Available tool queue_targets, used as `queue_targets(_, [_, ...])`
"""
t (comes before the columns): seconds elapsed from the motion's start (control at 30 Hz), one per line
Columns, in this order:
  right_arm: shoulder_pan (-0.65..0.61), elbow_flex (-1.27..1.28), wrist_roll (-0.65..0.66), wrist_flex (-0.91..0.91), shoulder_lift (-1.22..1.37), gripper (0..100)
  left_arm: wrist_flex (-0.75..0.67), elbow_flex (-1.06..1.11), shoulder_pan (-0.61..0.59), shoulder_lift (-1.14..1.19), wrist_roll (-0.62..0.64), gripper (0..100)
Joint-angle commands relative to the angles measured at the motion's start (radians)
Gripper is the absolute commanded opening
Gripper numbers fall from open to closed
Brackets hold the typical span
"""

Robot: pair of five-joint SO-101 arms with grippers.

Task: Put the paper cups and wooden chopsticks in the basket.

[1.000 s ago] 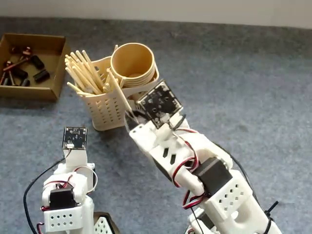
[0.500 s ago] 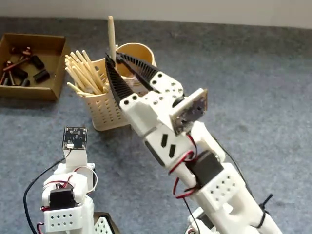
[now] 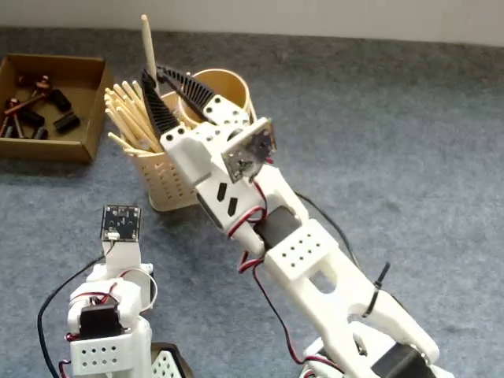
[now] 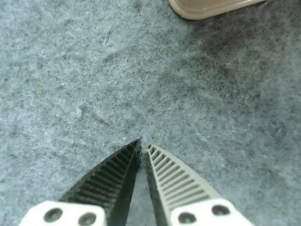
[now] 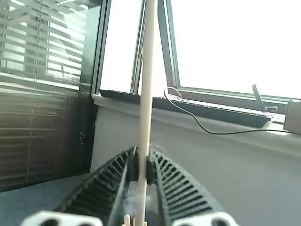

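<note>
A cream slotted basket (image 3: 169,183) stands on the grey carpet at the back left. It holds a bundle of wooden chopsticks (image 3: 132,118) and stacked paper cups (image 3: 224,87). My right gripper (image 3: 155,80) hangs over the basket, shut on one upright wooden chopstick (image 3: 147,43), which also shows between the fingers as the chopstick (image 5: 146,94) in the right wrist view. My left gripper (image 4: 142,143) is shut with nothing in it, low over the carpet in front of the basket base (image 4: 211,7).
A brown cardboard box (image 3: 75,146) with small dark parts sits at the far left. The left arm (image 3: 110,315) rests at the front left. Grey carpet lies bare to the right.
The right arm lifted a chopstick, turned its wrist upward, and shifted left from over the cups to above the chopstick bundle. The left arm stayed still.
</note>
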Motion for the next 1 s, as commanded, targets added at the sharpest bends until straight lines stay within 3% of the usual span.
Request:
queue_targets(0.0, [-0.008, -0.039, -0.008, -0.033, 0.022, 0.5, 0.003, 0.019, 0.015, -0.004, -0.003, 1])
queue_targets(0.13, [-0.008, -0.030, -0.009, -0.016, 0.044, 0.7, 0.003, 0.019, 0.015, -0.004, -0.003, 1])
queue_targets(0.23, [-0.008, -0.035, -0.009, 0.096, 0.058, 1.6, 0.003, 0.019, 0.015, -0.004, -0.003, 1])
queue_targets(0.43, [-0.008, -0.036, -0.011, 0.185, 0.053, 13.0, 0.003, 0.019, 0.015, -0.004, -0.003, 1])
queue_targets(0.8, [-0.010, -0.035, -0.011, 0.185, -0.012, 12.8, 0.003, 0.019, 0.015, -0.004, -0.003, 1])
queue_targets(0.97, [-0.010, -0.036, -0.006, 0.186, -0.102, 0.5, 0.003, 0.019, 0.015, -0.004, -0.003, 1])
